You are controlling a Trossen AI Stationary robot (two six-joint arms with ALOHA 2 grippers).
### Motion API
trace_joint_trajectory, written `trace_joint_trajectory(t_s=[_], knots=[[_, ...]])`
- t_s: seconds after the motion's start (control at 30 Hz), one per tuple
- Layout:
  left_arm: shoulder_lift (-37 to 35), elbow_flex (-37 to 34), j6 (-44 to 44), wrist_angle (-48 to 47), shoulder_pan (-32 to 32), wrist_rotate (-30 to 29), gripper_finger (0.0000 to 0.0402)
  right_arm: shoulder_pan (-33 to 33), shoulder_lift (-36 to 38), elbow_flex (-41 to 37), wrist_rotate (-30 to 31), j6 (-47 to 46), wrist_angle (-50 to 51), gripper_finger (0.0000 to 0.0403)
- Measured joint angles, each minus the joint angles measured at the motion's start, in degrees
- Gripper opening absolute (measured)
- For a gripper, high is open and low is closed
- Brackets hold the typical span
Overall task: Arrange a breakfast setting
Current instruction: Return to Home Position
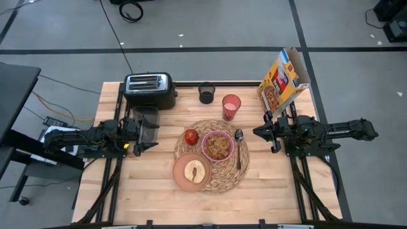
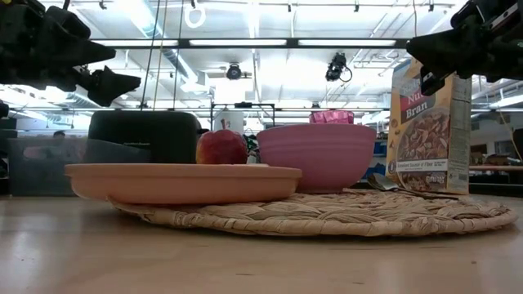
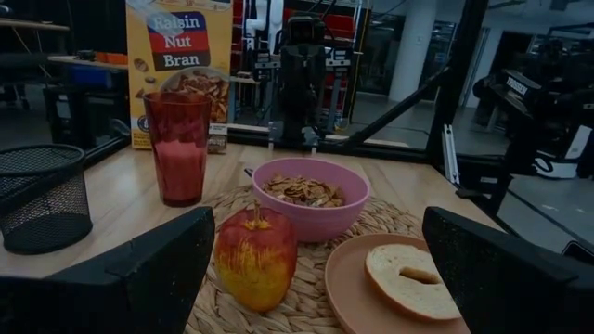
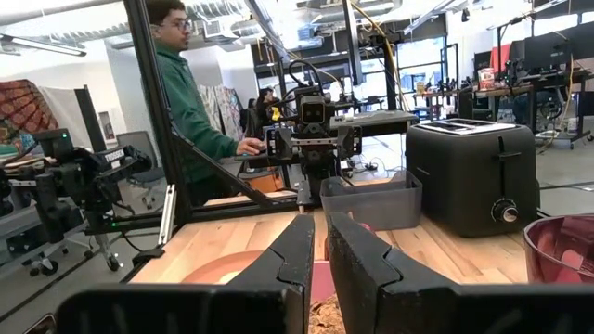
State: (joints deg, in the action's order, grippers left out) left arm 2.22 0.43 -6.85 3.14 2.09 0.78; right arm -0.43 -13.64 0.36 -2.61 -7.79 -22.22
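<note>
The round woven placemat lies mid-table. On it stand the pink bowl with cereal, the red apple, the brownish-pink plate bearing a bagel half, and the metal spoon by the bowl's right. The translucent pink cup stands on the wood behind the mat. My left gripper is open and empty, left of the mat and above the table, pointing at the apple. My right gripper is shut and empty, right of the spoon and above the table.
A black toaster stands at the far left with a clear tub in front of it. A black mesh cup stands at the far middle and the cereal box at the far right. A person stands beyond the table's left side.
</note>
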Motion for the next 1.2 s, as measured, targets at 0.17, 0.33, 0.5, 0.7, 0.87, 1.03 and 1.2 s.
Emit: trace_joint_trajectory(t_s=[0.17,0.33,0.5,0.7,0.87,1.03,1.2], knots=[[0.0,0.0,0.0,0.02,0.0,0.0,0.0391,-0.02,0.01,0.0,0.0,0.0,0.0,0.0046],[0.0,-0.01,-0.01,0.02,0.0,-0.01,0.0391,0.0,0.0,0.0,0.0,0.0,0.0,0.0046],[0.0,-0.02,-0.02,0.03,-0.01,-0.01,0.0391,-0.01,0.0,0.0,0.0,0.0,0.0,0.0046],[0.0,-0.02,-0.02,0.02,0.0,-0.02,0.0391,0.0,0.0,0.0,0.0,0.0,0.0,0.0046],[0.0,-0.02,-0.02,0.02,0.0,-0.02,0.0391,0.0,0.02,0.0,0.0,0.0,0.0,0.0046],[0.0,-0.02,-0.02,0.03,0.0,-0.02,0.0391,-0.01,0.0,0.0,0.0,0.0,0.0,0.0046],[0.0,-0.02,-0.02,0.02,0.0,-0.02,0.0391,0.0,0.0,0.0,0.0,0.0,0.0,0.0046]])
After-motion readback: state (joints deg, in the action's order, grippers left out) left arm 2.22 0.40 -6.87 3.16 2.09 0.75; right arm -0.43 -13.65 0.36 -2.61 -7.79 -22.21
